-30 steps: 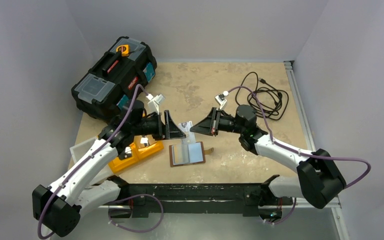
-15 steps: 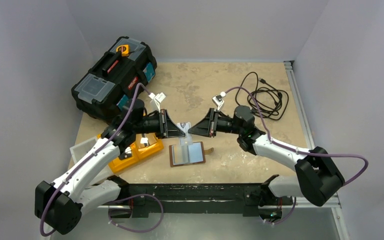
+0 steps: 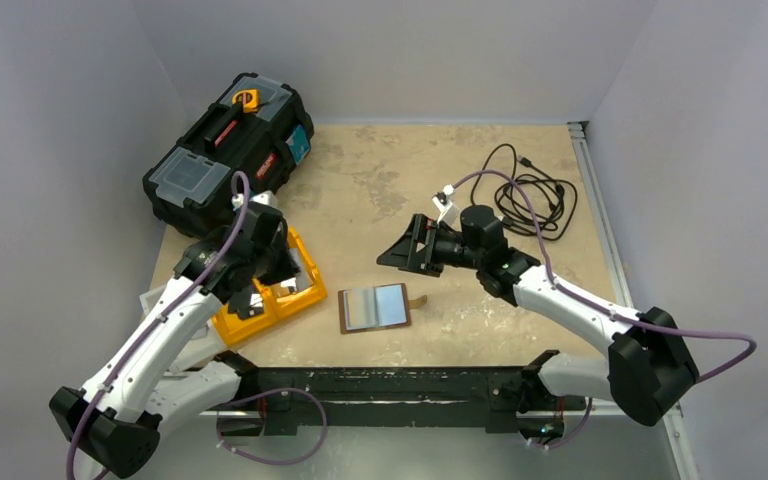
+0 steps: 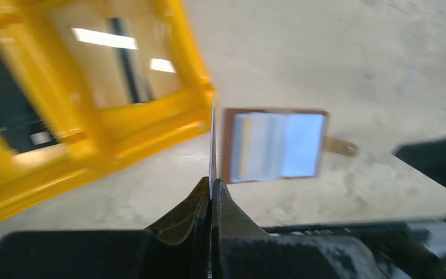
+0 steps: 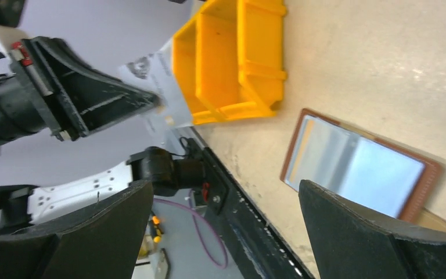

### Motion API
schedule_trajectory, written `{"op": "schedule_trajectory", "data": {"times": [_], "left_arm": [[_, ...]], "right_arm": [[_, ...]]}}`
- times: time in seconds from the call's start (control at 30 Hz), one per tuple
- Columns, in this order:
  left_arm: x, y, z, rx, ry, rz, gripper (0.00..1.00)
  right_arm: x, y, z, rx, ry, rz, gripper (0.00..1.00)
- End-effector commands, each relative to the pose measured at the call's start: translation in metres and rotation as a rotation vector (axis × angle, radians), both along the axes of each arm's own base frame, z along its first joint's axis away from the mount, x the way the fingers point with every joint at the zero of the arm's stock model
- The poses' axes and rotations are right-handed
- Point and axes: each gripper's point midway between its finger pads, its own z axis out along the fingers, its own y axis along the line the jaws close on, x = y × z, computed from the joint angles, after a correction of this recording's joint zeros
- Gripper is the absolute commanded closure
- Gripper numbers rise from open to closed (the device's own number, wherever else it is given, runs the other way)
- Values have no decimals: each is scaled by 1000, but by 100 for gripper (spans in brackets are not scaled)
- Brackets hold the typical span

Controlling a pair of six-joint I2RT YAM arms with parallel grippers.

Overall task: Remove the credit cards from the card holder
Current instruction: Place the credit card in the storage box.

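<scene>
The card holder lies open and flat on the table, pale grey-blue inside with a brown border and a snap tab on its right. My left gripper is shut on a white credit card, seen edge-on in the left wrist view. In the right wrist view that card sticks out of the left gripper's tips beside the orange tray. My right gripper stands wide open with nothing in it, above and just behind the card holder.
An orange tray with compartments sits left of the card holder. A black toolbox stands at the back left. A coiled black cable lies at the back right. A clear plastic piece lies by the left edge.
The two grippers met over the card holder with the card between them. The right one opened. The left one shut on the card and swung left over the orange tray.
</scene>
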Motion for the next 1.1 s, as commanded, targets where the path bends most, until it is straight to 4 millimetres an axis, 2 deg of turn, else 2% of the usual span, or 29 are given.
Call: {"op": "schedule_trajectory", "data": {"times": [0.0,0.2,0.4,0.53,0.7,0.93,1.07], "left_arm": [[-25,111,-5,483,54,282,100],[-42,175,-9,754,155,449,100],[-33,215,-5,897,242,551,100],[-34,245,-7,981,344,625,100],[-23,263,-12,985,416,672,100],[-13,280,-35,1005,559,660,100],[-7,283,-48,990,634,634,100]], "right_arm": [[11,-12,-10,-134,-60,-47,1],[10,-14,-21,-168,-54,-36,1],[3,-14,-33,-195,-45,12,1],[-4,-19,-40,-227,-33,38,1],[-11,-23,-46,-249,-33,54,1],[-15,-26,-48,-266,-36,74,1],[-16,-28,-51,-271,-31,72,1]]}}
